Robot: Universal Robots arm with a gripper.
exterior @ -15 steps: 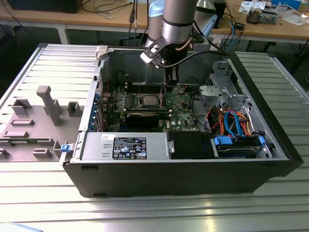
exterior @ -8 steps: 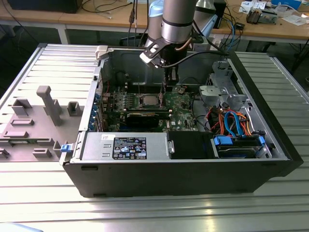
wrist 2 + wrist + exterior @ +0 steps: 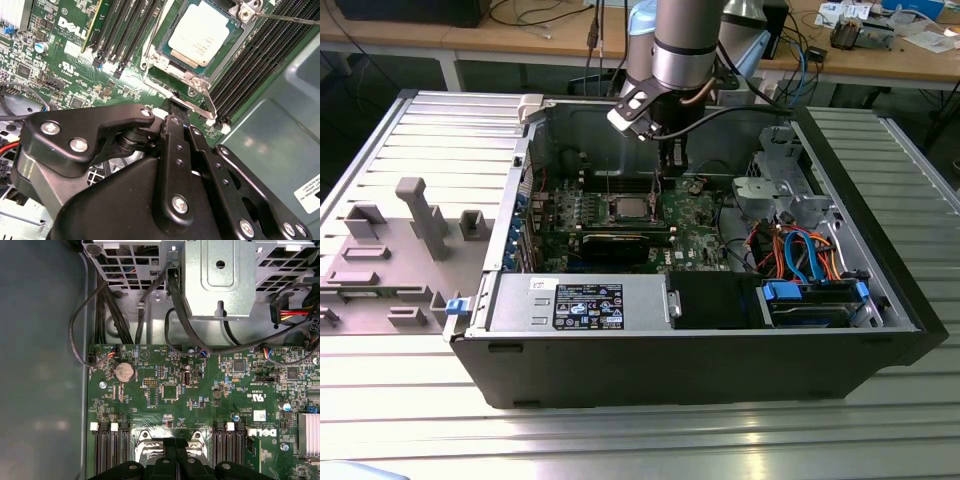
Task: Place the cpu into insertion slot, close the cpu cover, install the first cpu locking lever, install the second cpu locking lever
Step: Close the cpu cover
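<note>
1 cpu (image 3: pixel 200 32) seated in the 1 insertion slot (image 3: pixel 159 59), 1 cpu cover (image 3: pixel 231 47) standing raised beside it, 1 tool (image 3: pixel 176 106) pressed together just beside the slot's corner, all inside 1 open case (image 3: pixel 720 370).

Silver cpu (image 3: pixel 200 35) seated flat in insertion slot (image 3: pixel 151 60); cpu cover (image 3: pixel 220 57) raised

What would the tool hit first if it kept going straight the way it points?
Likely the cpu cover's near rim, beside the cpu; the tool hangs just short of it, though depth is unclear.
</note>
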